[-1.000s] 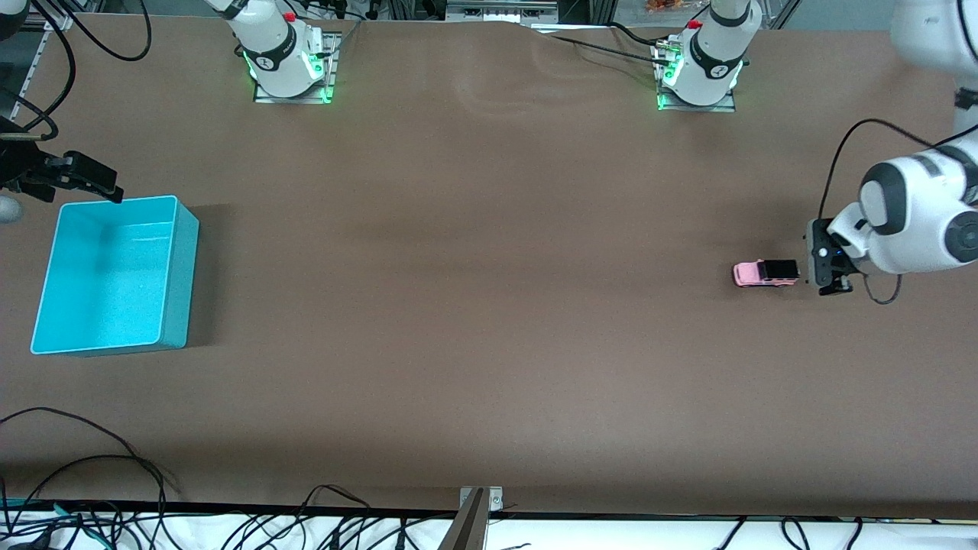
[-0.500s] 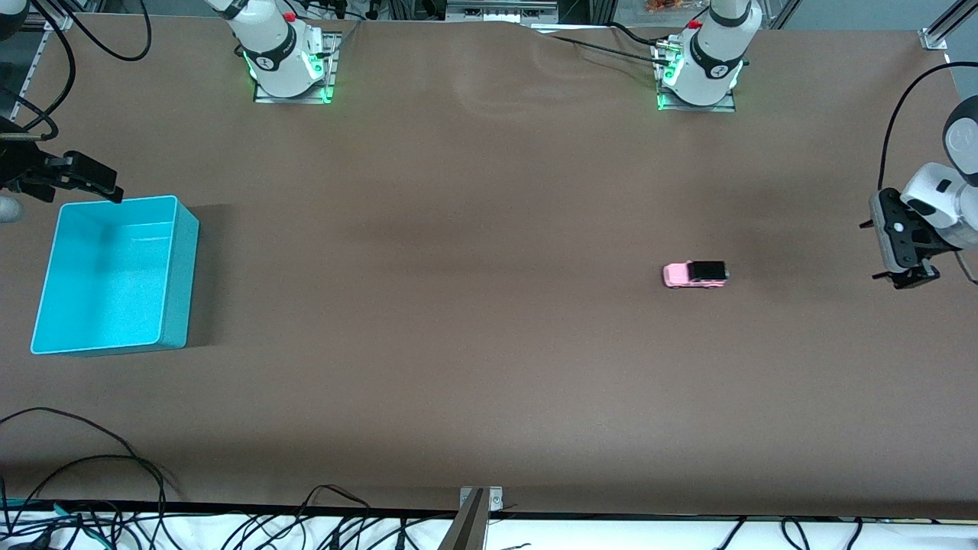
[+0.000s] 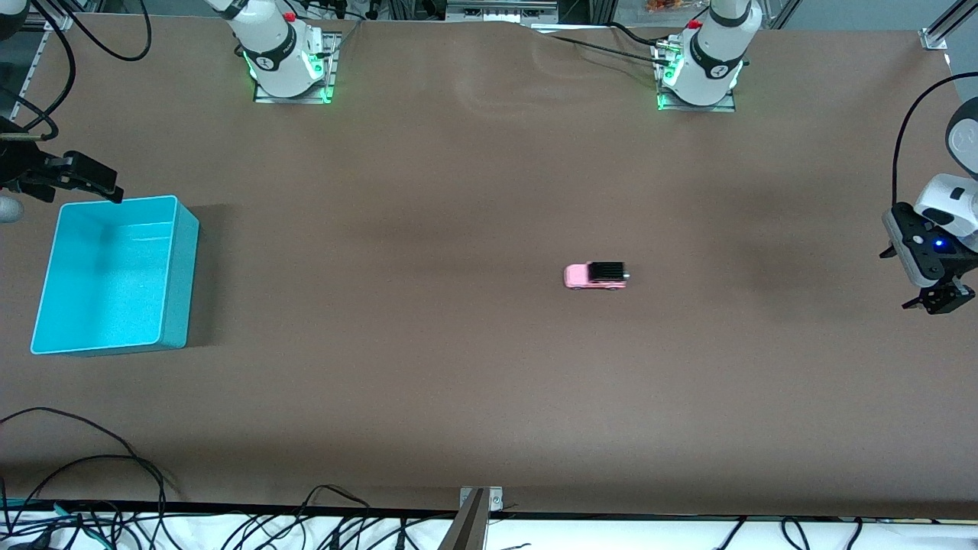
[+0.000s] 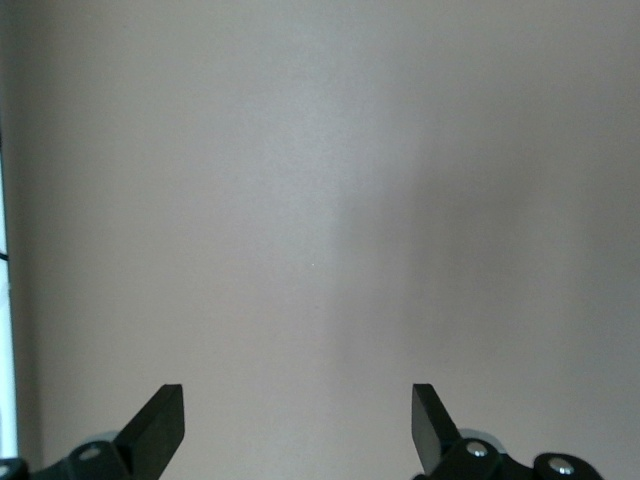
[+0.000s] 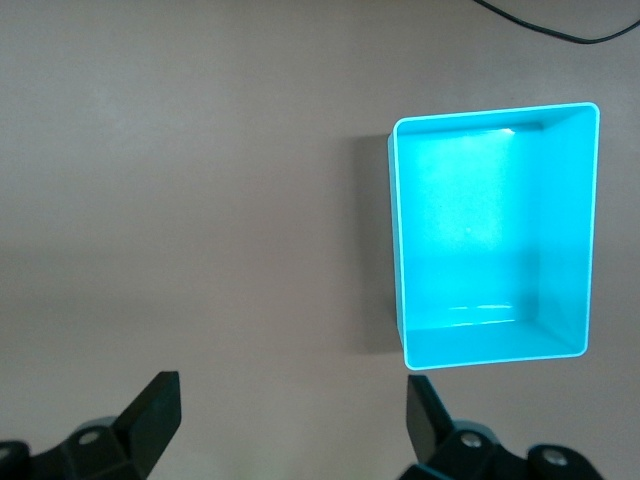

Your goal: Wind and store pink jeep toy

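Note:
The pink jeep toy (image 3: 595, 276), with a black roof, stands alone on the brown table near its middle, apart from both grippers. My left gripper (image 3: 938, 298) hangs over the left arm's end of the table, well away from the jeep. Its wrist view shows the left gripper (image 4: 297, 400) open over bare table, with nothing between the fingers. My right gripper (image 3: 95, 182) hovers by the turquoise bin's (image 3: 114, 275) corner that lies farther from the front camera. In its wrist view the right gripper (image 5: 292, 388) is open and the bin (image 5: 470, 240) holds nothing.
Both arm bases (image 3: 286, 65) (image 3: 703, 69) stand along the table edge farthest from the front camera. Black cables (image 3: 92, 473) trail along the edge nearest the camera, beside a metal bracket (image 3: 480, 500). Brown table surface stretches between the jeep and the bin.
The jeep has rolled from right beside the left gripper toward the middle of the table, heading to the bin's end. The left arm drew back to its end. The right arm has not moved.

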`<state>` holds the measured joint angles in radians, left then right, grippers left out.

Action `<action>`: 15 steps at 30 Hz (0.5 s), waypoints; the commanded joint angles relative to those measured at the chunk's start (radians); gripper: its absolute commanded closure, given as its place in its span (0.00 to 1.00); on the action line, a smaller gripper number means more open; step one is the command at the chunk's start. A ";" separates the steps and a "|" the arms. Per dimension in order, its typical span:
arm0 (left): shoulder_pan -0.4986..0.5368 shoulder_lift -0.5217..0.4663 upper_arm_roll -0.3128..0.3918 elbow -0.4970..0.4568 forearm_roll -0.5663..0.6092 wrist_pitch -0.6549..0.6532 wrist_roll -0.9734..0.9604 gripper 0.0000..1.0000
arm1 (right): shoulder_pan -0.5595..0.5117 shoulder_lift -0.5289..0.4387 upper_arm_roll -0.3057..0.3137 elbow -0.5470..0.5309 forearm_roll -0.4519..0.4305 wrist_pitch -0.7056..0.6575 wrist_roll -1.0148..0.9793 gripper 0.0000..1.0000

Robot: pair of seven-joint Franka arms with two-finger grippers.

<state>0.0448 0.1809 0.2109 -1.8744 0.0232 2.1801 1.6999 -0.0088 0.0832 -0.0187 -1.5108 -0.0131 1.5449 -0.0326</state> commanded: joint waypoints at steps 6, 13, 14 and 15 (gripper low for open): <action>-0.008 -0.018 -0.031 0.046 -0.009 -0.054 -0.040 0.00 | -0.002 -0.008 -0.001 -0.005 0.012 0.004 -0.006 0.00; -0.008 -0.044 -0.041 0.047 -0.009 -0.092 -0.149 0.00 | -0.003 -0.010 -0.001 -0.005 0.012 0.004 -0.001 0.00; -0.006 -0.050 -0.041 0.047 -0.009 -0.101 -0.172 0.00 | -0.003 -0.008 -0.001 -0.005 0.012 0.004 -0.001 0.00; -0.008 -0.054 -0.042 0.047 -0.008 -0.109 -0.192 0.00 | -0.003 -0.008 -0.001 -0.005 0.012 0.004 -0.001 0.00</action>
<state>0.0386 0.1636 0.1693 -1.8295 0.0232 2.1264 1.5949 -0.0088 0.0832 -0.0188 -1.5108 -0.0131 1.5453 -0.0326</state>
